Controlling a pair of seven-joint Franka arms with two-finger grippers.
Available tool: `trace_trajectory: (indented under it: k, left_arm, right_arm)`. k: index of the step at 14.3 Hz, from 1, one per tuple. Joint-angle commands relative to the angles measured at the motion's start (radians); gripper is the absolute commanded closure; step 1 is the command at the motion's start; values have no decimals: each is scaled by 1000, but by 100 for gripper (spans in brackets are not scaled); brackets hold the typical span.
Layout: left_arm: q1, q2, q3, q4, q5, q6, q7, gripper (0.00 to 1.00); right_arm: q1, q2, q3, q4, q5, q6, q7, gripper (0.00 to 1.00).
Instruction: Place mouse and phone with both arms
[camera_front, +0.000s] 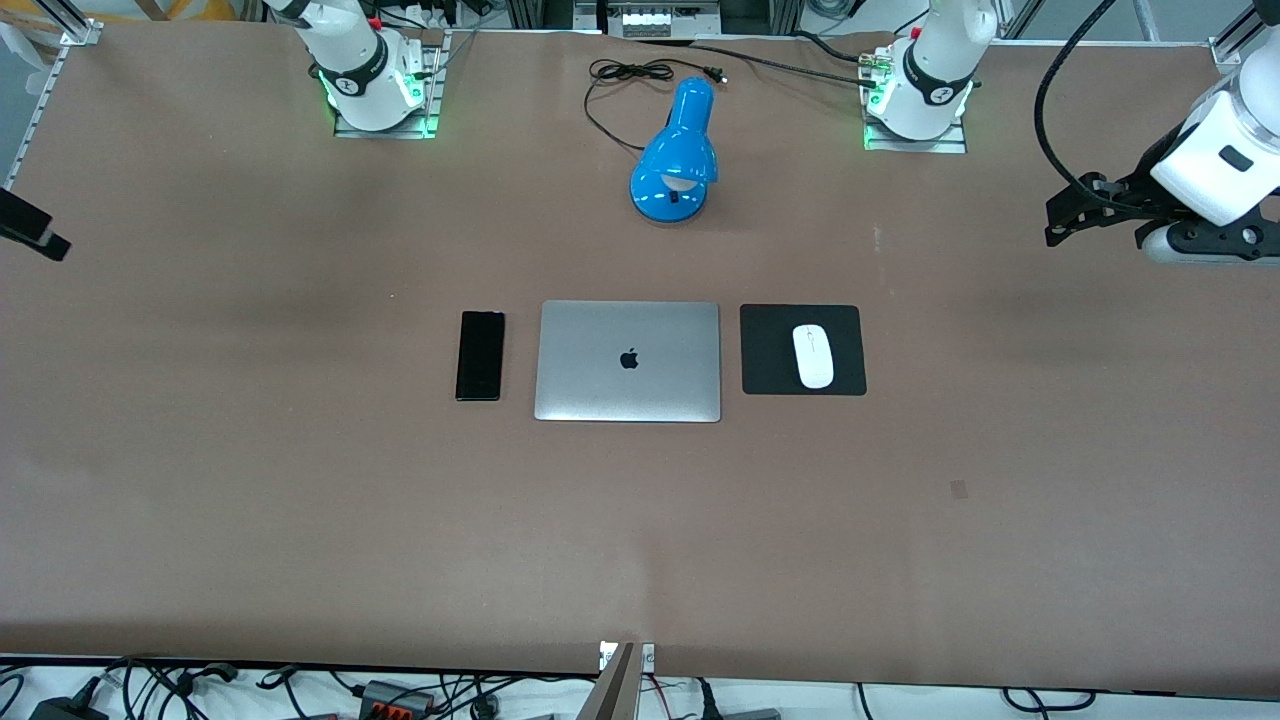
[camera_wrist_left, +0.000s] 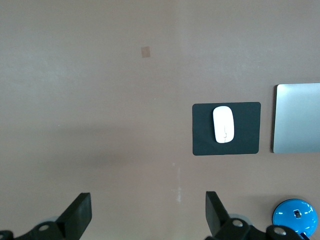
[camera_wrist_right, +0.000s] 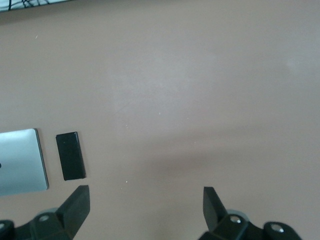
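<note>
The white mouse lies on a black mouse pad beside the closed silver laptop, toward the left arm's end of the table. It also shows in the left wrist view. The black phone lies flat beside the laptop toward the right arm's end, and shows in the right wrist view. My left gripper is open and empty, raised over bare table at the left arm's end. My right gripper is open and empty over bare table at the right arm's end.
A blue desk lamp stands farther from the front camera than the laptop, its black cord trailing toward the bases. The two robot bases stand along the table's top edge in the front view.
</note>
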Motion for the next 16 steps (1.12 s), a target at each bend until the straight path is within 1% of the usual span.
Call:
trace_trajectory:
  k: [1,5,7,9,12,15,16]
  left_arm:
    - [5,17,-4,36,-12,-29,5,0]
    - [5,17,-4,36,-12,-31,7,0]
    - [5,17,-4,36,-12,-31,7,0]
    - [5,17,-4,36,-12,-31,9,0]
    - [4,17,-8,36,-12,-31,7,0]
    - [4,17,-11,36,-12,-31,7,0]
    - [5,17,-11,36,-12,-31,7,0]
  right_arm:
    - [-40,-1,66,-16,8,16,-20,0]
    - [-42,22,70,-11,31,18,-5,0]
    - [-34,36,75,-8,8,18,-3,0]
    - [-37,43,75,-3,-78,23,-3,0]
    - [-43,49,70,-12,-74,-11,15,0]
    - [-46,48,67,-9,-72,-37,133,0]
    - [-43,48,66,-9,-72,-45,138,0]
